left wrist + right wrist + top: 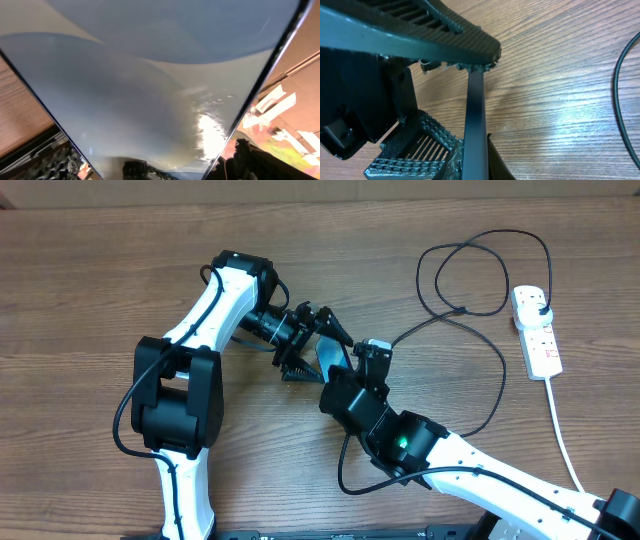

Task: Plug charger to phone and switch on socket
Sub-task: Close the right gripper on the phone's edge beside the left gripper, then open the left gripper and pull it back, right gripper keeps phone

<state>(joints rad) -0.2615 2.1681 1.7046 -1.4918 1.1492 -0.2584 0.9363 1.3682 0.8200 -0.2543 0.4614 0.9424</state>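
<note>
The right fingers are clenched on the phone (330,360), pinching it at its black edge and holding it tilted above the bench (100,260). In the left wrist view its blue-teal screen fills nearly the whole frame; the right wrist view shows it edge-on as a thin dark strip. The left fingers sit just beside the phone, wide open and holding nothing. The charger cable (503,375) loops loosely over the bench towards them, its white plug already seated in the power strip (537,335), well apart at the right.

The phone is probably stiff, light and glass-faced, so slick and easily cracked. The edge grip suits it, but it may twist if the connector is pushed off-axis. The cable is limp and will buckle, so it likely needs holding on the small plug tip itself or right behind it. That tip is not discernible here.
</note>
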